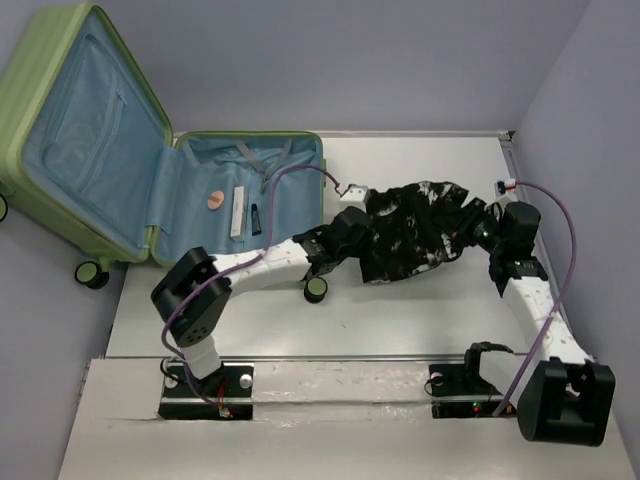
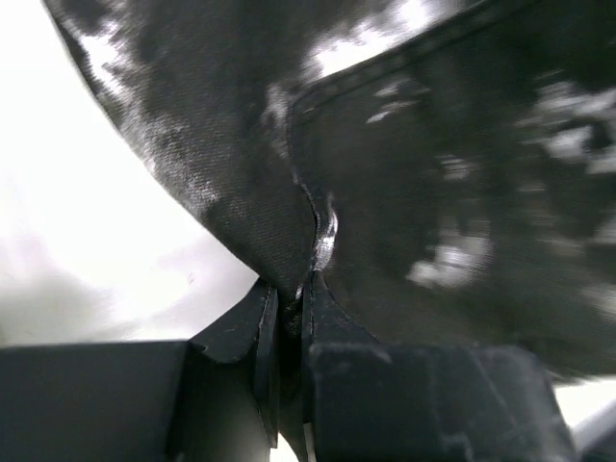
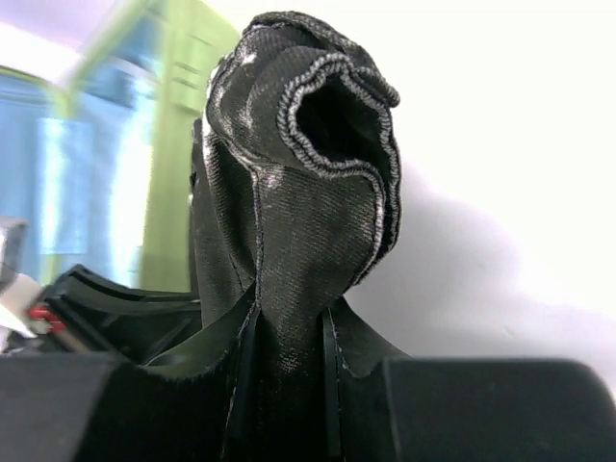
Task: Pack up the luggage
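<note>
Now, suitcase (image 1: 20, 110): we see it lying open at ten o'clock on the tabletop (image 1: 400, 320), with the lid propped up toward the far-left corner and the other half flat, blue lining up.
Suitcase handling: we judge it stiff, bulky and the heaviest thing here. It is likely to roll on its wheels (image 1: 316, 288), so the hard rim of the shell looks the safest hold.
Cloth (image 1: 415, 225): it hangs spread between the two claws, at three o'clock of the suitcase and just beside its flat half.
Cloth handling: we judge it soft, light and floppy. It will likely sag and drag unless held at two well-separated edges.
Left claw (image 2: 289, 318): pressed together, pinching a fold of the cloth.
Right claw (image 3: 289, 327): pinching a bunched hem of the cloth.
Count, big things: one suitcase, one cloth, two claws.
Count, inside the flat half: one round peach disc (image 1: 213, 199), one white tube (image 1: 238, 212), one small dark tube (image 1: 257, 216).
Count, wheels: two plainly in view.
</note>
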{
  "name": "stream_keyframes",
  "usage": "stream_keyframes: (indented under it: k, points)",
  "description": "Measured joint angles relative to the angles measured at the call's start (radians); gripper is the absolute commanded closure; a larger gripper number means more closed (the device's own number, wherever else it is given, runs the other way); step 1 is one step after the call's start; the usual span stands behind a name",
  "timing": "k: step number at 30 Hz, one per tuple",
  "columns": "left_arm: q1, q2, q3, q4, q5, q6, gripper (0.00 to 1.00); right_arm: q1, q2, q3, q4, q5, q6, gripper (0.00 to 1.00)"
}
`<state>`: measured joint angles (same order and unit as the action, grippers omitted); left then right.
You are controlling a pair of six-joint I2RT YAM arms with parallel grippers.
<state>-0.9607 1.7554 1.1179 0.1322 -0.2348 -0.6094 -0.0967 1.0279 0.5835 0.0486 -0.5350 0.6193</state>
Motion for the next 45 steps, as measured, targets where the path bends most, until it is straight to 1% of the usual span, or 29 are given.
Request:
stream_keyframes:
  k: [2, 5, 7, 8, 9, 10, 11, 12, 13, 14, 15, 16, 17, 18, 20, 22, 24, 26, 28, 29, 32, 34, 35, 36, 37, 38, 40, 42, 45]
  points:
    - [0.009, -0.081, 0.036, -0.034, 0.002, 0.013, 0.94, 0.007, -0.037, 0.063, -0.027, -0.012, 0.011, 0.93]
    - [0.053, -0.220, 0.110, -0.081, 0.032, 0.034, 0.94, 0.056, -0.018, 0.163, -0.021, -0.002, 0.040, 0.93]
    - [0.116, -0.315, 0.137, -0.118, 0.064, 0.040, 0.94, 0.141, 0.045, 0.256, -0.017, 0.035, 0.067, 0.93]
    - [0.171, -0.367, 0.144, -0.140, 0.090, 0.041, 0.94, 0.185, 0.085, 0.307, -0.005, 0.051, 0.076, 0.93]
    - [0.210, -0.399, 0.147, -0.155, 0.107, 0.043, 0.94, 0.253, 0.149, 0.381, 0.000, 0.076, 0.092, 0.93]
    - [0.273, -0.442, 0.147, -0.176, 0.118, 0.044, 0.94, 0.315, 0.224, 0.460, 0.014, 0.087, 0.101, 0.93]
    - [0.370, -0.491, 0.147, -0.208, 0.131, 0.048, 0.76, 0.368, 0.302, 0.540, 0.030, 0.098, 0.112, 0.93]
    - [0.402, -0.505, 0.147, -0.217, 0.132, 0.049, 0.76, 0.393, 0.338, 0.573, 0.032, 0.101, 0.115, 0.93]
    - [0.490, -0.536, 0.147, -0.241, 0.143, 0.054, 0.26, 0.457, 0.441, 0.668, 0.043, 0.114, 0.126, 0.86]
    - [0.562, -0.555, 0.147, -0.267, 0.156, 0.060, 0.01, 0.491, 0.502, 0.735, 0.044, 0.124, 0.137, 0.46]
    - [0.623, -0.565, 0.147, -0.282, 0.160, 0.074, 0.01, 0.529, 0.581, 0.806, 0.060, 0.131, 0.144, 0.27]
    - [0.684, -0.569, 0.147, -0.288, 0.150, 0.077, 0.01, 0.562, 0.650, 0.875, 0.057, 0.137, 0.159, 0.14]
    - [0.762, -0.570, 0.147, -0.296, 0.135, 0.080, 0.01, 0.600, 0.757, 0.983, 0.035, 0.136, 0.157, 0.05]
    - [0.822, -0.570, 0.147, -0.310, 0.116, 0.090, 0.01, 0.625, 0.850, 1.080, 0.005, 0.133, 0.135, 0.00]
    - [0.912, -0.576, 0.143, -0.358, 0.068, 0.111, 0.01, 0.670, 1.038, 1.287, -0.114, 0.140, 0.105, 0.00]
    - [0.927, -0.612, 0.126, -0.390, 0.056, 0.127, 0.01, 0.696, 1.141, 1.392, -0.201, 0.147, 0.065, 0.00]
    - [0.913, -0.680, 0.112, -0.430, 0.054, 0.135, 0.01, 0.715, 1.213, 1.446, -0.285, 0.146, 0.027, 0.00]
    - [0.897, -0.776, 0.112, -0.463, 0.035, 0.149, 0.01, 0.723, 1.258, 1.457, -0.366, 0.143, -0.013, 0.00]
    - [0.895, -0.863, 0.112, -0.483, -0.007, 0.159, 0.02, 0.723, 1.262, 1.458, -0.390, 0.138, -0.039, 0.00]
    - [0.895, -0.933, 0.113, -0.499, -0.034, 0.164, 0.02, 0.723, 1.253, 1.460, -0.397, 0.135, -0.054, 0.00]
    - [0.895, -1.095, 0.092, -0.528, -0.147, 0.184, 0.05, 0.728, 1.213, 1.462, -0.440, 0.138, -0.109, 0.01]
    - [0.895, -1.181, 0.052, -0.550, -0.265, 0.195, 0.06, 0.732, 1.180, 1.462, -0.456, 0.137, -0.139, 0.01]
    - [0.896, -1.231, 0.011, -0.570, -0.353, 0.205, 0.06, 0.733, 1.160, 1.462, -0.462, 0.137, -0.152, 0.01]
    - [0.896, -1.246, -0.010, -0.573, -0.386, 0.211, 0.06, 0.733, 1.139, 1.462, -0.467, 0.135, -0.160, 0.01]
    - [0.897, -1.263, -0.054, -0.584, -0.464, 0.224, 0.06, 0.734, 1.119, 1.461, -0.469, 0.132, -0.171, 0.01]
    - [0.897, -1.264, -0.094, -0.590, -0.534, 0.240, 0.07, 0.734, 1.086, 1.458, -0.467, 0.123, -0.180, 0.01]
    - [0.897, -1.251, -0.153, -0.596, -0.604, 0.259, 0.08, 0.735, 1.010, 1.435, -0.459, 0.109, -0.192, 0.01]
    - [0.906, -1.193, -0.192, -0.602, -0.681, 0.274, 0.09, 0.735, 0.938, 1.389, -0.436, 0.095, -0.203, 0.01]
    - [0.983, -1.043, -0.173, -0.567, -0.734, 0.299, 0.12, 0.739, 0.764, 1.192, -0.368, 0.075, -0.232, 0.01]
